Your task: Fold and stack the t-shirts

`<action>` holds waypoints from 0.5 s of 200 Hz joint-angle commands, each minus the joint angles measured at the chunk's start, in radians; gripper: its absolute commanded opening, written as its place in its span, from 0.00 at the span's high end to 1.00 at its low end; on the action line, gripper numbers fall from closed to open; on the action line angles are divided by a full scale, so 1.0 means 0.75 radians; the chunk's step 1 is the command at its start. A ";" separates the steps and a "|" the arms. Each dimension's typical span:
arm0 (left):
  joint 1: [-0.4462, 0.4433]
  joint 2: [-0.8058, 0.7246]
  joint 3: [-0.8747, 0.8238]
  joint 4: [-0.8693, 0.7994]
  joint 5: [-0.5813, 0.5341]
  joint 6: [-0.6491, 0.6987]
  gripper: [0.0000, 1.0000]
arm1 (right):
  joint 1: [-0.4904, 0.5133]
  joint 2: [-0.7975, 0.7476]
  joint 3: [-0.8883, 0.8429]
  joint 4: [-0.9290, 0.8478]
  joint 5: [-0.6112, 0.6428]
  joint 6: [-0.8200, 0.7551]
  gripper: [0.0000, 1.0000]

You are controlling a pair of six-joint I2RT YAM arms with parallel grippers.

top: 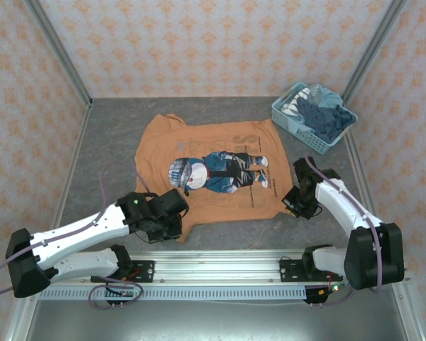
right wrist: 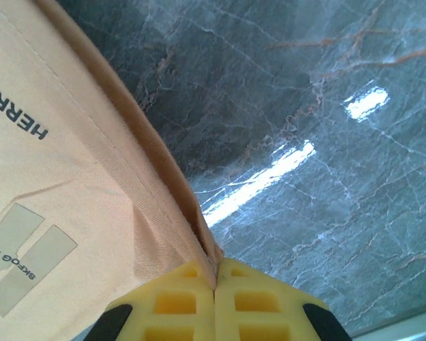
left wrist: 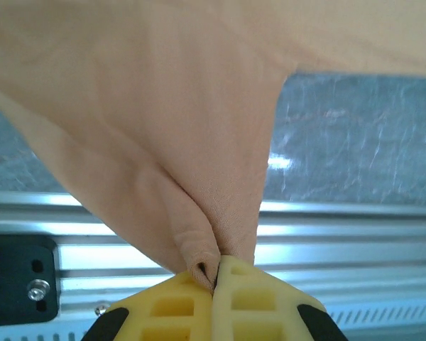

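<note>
On the grey table (top: 106, 156) the orange tee (top: 199, 142) is lying flat in the middle, with the print (top: 216, 172) facing up, and I am holding it at its two near corners. My left gripper (left wrist: 214, 270) is pinching the near left corner. Its yellow fingers (left wrist: 177, 305) are pressing fully together, and a bunched fold of orange cloth is coming out from between them, drawn into a taut peak. My right gripper (right wrist: 214, 275) is doing the same at the near right corner, with the jaws closed tight on the hemmed edge, not far from the grey lettering (right wrist: 35, 128).

I am gripping both corners at once because, as I judge, the near edge must travel as one straight line to give a clean fold. With only one corner held, the cloth would be twisting and sagging. The basket (top: 295, 131) is standing at the far right corner of the table, apart from the tee, so it is not getting in the way of the fold.

I am counting two grippers, both closed on the same tee. One tee is lying on the table. One basket is standing there, and in it I am seeing dark blue cloth (top: 330, 117) and pale cloth (top: 296, 106). How many tees these make I cannot tell. By my judgement the stacking is not yet begun.
</note>
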 commanded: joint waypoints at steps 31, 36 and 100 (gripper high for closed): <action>0.219 0.212 0.275 -0.074 -0.259 0.138 1.00 | -0.033 0.128 0.178 -0.019 0.049 0.147 1.00; 0.243 0.244 0.305 -0.084 -0.269 0.172 1.00 | -0.035 0.138 0.193 -0.014 0.049 0.152 1.00; 0.551 0.486 0.574 -0.109 -0.341 0.448 1.00 | -0.084 0.323 0.413 -0.006 0.087 0.148 1.00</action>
